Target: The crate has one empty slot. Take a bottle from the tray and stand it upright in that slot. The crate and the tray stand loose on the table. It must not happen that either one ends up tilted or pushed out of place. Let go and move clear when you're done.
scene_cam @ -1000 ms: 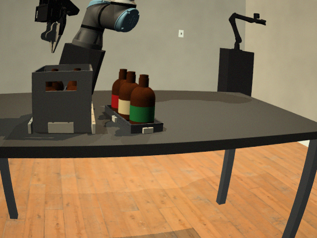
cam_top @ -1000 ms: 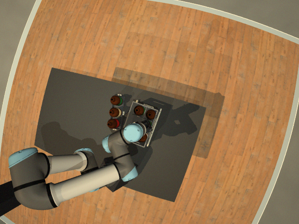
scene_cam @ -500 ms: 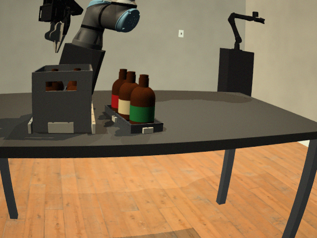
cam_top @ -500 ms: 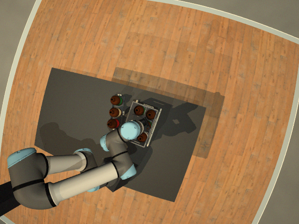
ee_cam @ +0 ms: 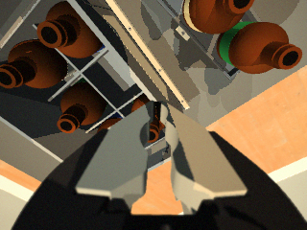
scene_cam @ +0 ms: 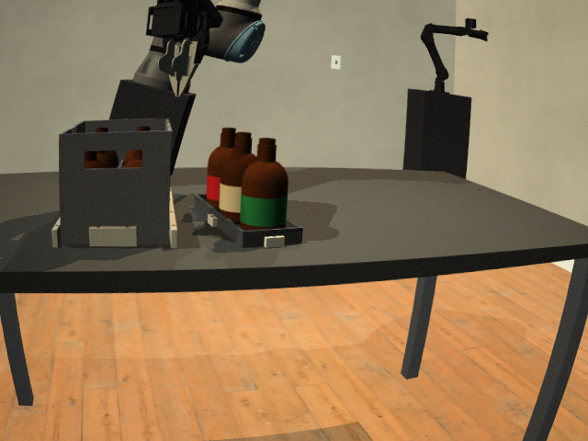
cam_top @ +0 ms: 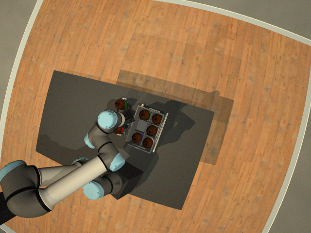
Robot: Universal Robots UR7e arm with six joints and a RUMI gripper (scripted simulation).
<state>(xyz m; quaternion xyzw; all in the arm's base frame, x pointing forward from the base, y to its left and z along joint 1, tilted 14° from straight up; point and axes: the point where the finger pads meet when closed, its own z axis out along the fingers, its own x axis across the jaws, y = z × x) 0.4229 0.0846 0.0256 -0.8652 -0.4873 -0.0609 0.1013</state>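
Observation:
The grey crate [cam_top: 145, 130] stands on the dark table and holds several brown bottles; one slot [cam_top: 141, 124] in its left column is empty. The low tray [scene_cam: 246, 231] next to it holds three upright brown bottles: one green-labelled [scene_cam: 263, 187], one cream-labelled [scene_cam: 235, 177], one red-labelled [scene_cam: 219, 168]. My gripper [scene_cam: 180, 87] is shut with nothing between the fingers. It hangs high above the gap between the crate and the tray. In the wrist view the shut fingers [ee_cam: 160, 112] lie over the crate's edge, with the green-labelled bottle [ee_cam: 261, 48] at the upper right.
From above, the arm's wrist [cam_top: 110, 123] hides the middle tray bottle. Pale stop blocks [scene_cam: 112, 235] sit at the crate's foot. A dark pedestal with a small arm [scene_cam: 436, 132] stands behind the table at the right.

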